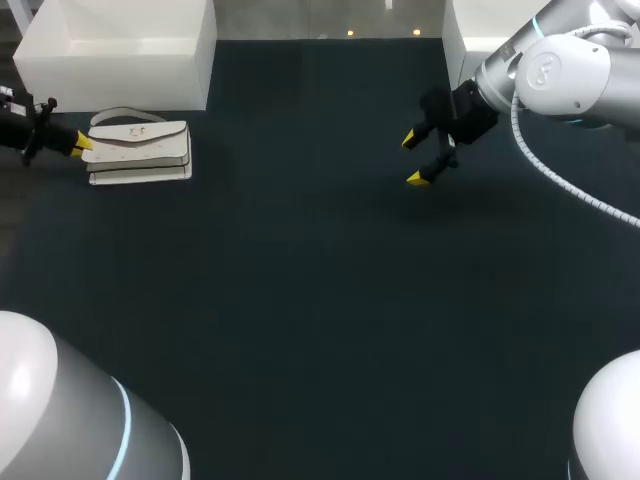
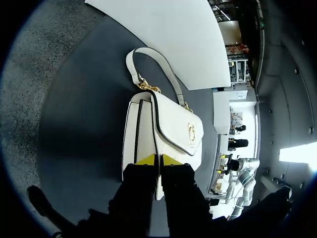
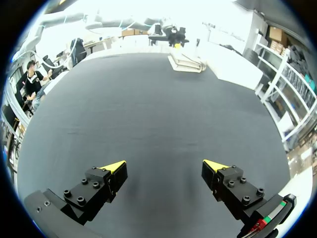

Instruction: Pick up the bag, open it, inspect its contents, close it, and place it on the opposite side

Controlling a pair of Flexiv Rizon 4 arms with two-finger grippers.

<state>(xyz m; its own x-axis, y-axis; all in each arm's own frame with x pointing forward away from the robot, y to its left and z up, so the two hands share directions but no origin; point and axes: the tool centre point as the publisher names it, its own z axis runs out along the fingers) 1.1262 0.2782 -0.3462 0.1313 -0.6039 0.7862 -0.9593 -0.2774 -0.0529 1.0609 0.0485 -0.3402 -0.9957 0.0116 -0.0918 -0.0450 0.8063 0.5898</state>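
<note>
Currently, white bag [image 1: 140,150] flat on dark surface [image 1: 300,300], left claw [image 2: 156,159] at its end, closed on it, right claw [image 3: 164,166] open, well apart.

Dark, near-black cloth-covered table top [image 1: 320,300] fills the head view, flat and plain. Two white rectangular open-topped boxes sit along its far edge: one [image 1: 120,45] at approx. 11 o'clock, long side facing fwd; the other [image 1: 470,40] at approx. 1 o'clock, only partly visible. L wrist view shows the 11 o'clock box [image 2: 173,34] as a broad white wall over the dark top [image 2: 84,124].
</note>
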